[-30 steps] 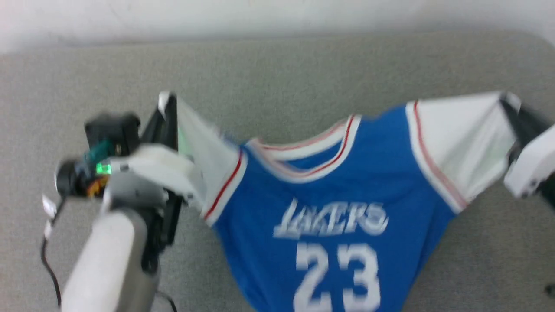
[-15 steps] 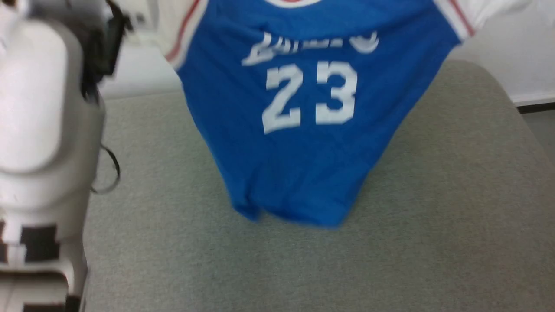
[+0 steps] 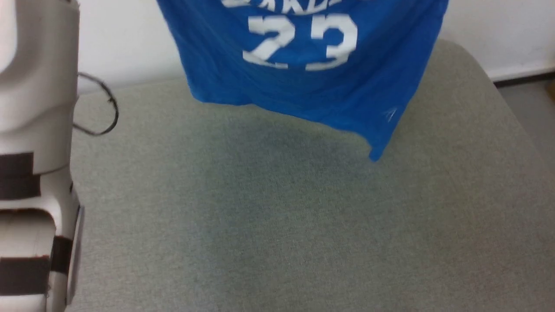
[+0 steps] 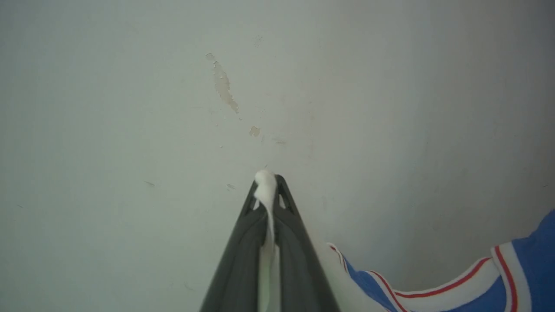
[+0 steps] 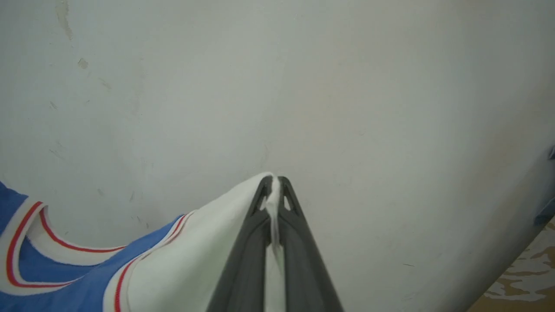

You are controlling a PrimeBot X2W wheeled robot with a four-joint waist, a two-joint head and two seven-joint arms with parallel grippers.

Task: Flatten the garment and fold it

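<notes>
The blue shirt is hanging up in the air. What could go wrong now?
1. The left gripper and right gripper each pinch just a thin bit of white sleeve, so the shirt might slip free and drop.
2. Its bottom edge hangs crooked, with one corner lower above the table. Laid down like that, it could crumple.

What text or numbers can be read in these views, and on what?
"23": white, on the blue garment, head view.
The lettering above it: cut off at the top edge, unreadable.
A small white mark near the hem: too blurred to read.
Wrist views: no text.
</notes>
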